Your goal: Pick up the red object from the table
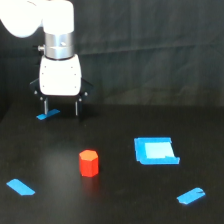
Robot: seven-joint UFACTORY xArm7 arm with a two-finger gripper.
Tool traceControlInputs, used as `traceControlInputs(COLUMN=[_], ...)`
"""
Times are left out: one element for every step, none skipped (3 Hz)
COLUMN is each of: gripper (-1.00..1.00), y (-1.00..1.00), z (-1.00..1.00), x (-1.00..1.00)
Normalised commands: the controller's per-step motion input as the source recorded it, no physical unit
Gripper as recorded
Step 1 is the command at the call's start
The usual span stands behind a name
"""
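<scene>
Red object [89, 163] on table [115, 200], apart from seemingly open end effector [61, 107]

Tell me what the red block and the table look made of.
The red object: probably plastic or painted wood; uniform bright colour, crisp hexagonal edges, faint sheen on its faces. The table: slightly glossy black, possibly a coated board; flat, with a faint reflection. Neither can be confirmed from here.

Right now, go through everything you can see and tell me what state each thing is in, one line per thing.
tool: open, empty, fingers pointing down, above the table's far side.
red object: standing upright on the table, free, not gripped.
blue square piece: lying flat, towards the exterior view's right.
blue strip near the tool: lying flat.
blue strip at front left: lying flat.
blue strip at front right: lying flat.
table: dark, bearing all of these.
</scene>
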Motion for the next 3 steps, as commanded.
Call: traceControlInputs(gripper=[1.00,0.94,0.97], y=[-0.74,-0.72,-0.80], z=[-0.02,0.12,0.28], x=[0.80,0.76,0.61])
